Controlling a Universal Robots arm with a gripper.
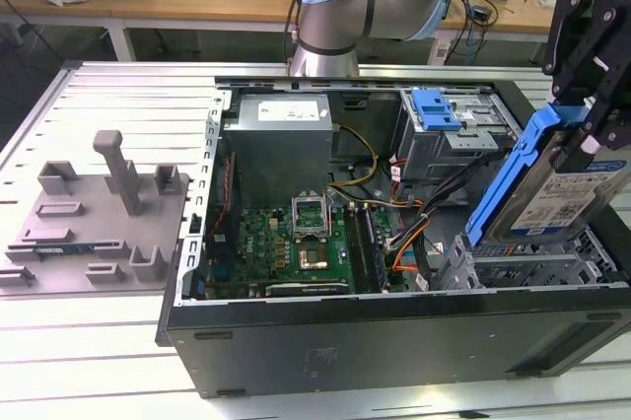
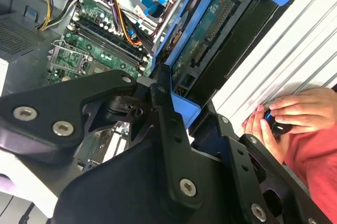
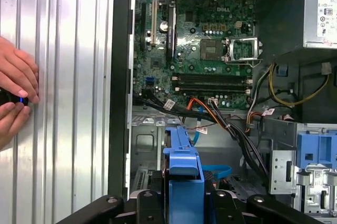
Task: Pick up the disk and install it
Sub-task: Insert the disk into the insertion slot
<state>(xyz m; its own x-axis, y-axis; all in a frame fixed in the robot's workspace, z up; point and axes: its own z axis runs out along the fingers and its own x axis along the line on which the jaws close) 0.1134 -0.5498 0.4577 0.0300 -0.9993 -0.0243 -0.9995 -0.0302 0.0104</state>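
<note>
pincer (image 1: 589, 134) half open on the disk (image 1: 554, 188), tilted over the drive cage (image 1: 537, 264); best levelled with the cage's slot, kept off the loose cables (image 1: 434, 205), eased in straight and slow

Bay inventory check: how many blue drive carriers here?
1. It frames the disk in the gripper, exterior view's right; the blue part on the drive bay farther back is a release latch. More may be hidden.

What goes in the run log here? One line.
gripper: half open on disk | disk: tilted over drive cage | computer case: open
</note>
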